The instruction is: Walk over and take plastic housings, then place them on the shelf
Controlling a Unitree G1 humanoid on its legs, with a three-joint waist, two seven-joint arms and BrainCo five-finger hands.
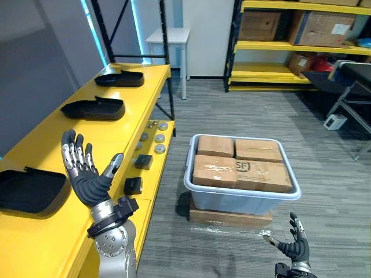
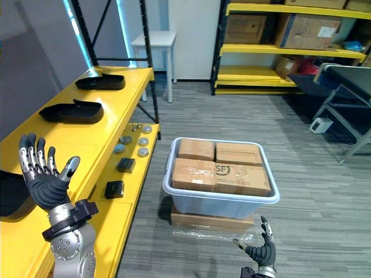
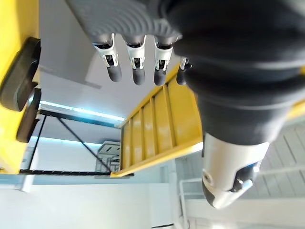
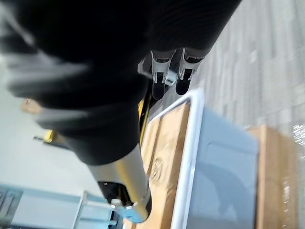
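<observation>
Plastic housings (image 1: 94, 108) on yellow shelf (image 1: 148, 81), cardboard boxes (image 1: 240, 165) filling grey tub (image 1: 232, 202), left robot hand (image 1: 87, 179) and right robot hand (image 1: 294, 248) splayed.

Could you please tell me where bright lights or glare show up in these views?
Left eye view: a cyan light strip glows at the upper left, and clear film glints under the cardboard base below the grey bin. Left wrist view: that strip shows as a bright band. Right wrist view: the film glints.
</observation>
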